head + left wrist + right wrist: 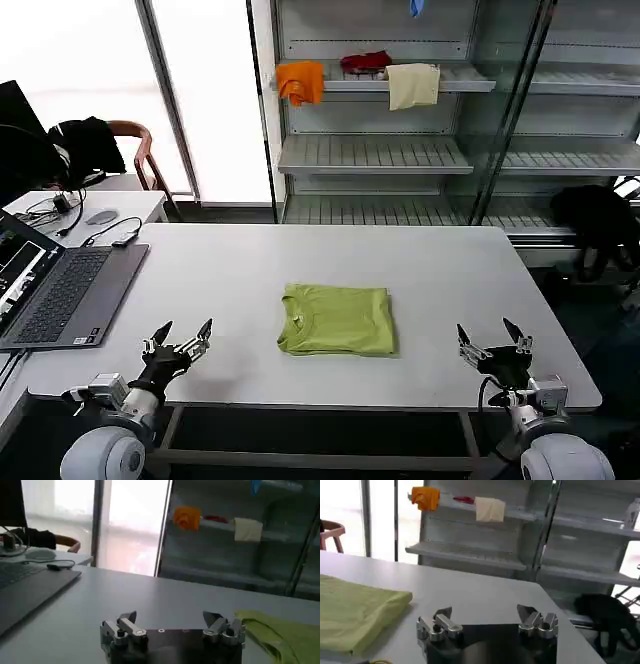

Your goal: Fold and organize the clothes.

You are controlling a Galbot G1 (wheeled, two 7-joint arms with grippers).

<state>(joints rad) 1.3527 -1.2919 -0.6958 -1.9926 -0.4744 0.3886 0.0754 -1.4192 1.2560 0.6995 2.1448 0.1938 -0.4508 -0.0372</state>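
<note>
From the head we look forward and down over the whole desk (pixel 300 260). Our two wrist cameras sit low near its front edge, facing the shelves (pixel 240 535). All three views share the desk and the shelves.

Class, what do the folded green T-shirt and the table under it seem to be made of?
T-shirt: probably a soft matte knit such as cotton; it folds flat with soft edges and shows no sheen.
Table: a smooth, hard, pale grey top, perhaps laminate; it shows faint reflections. The exact material is unclear.
</note>
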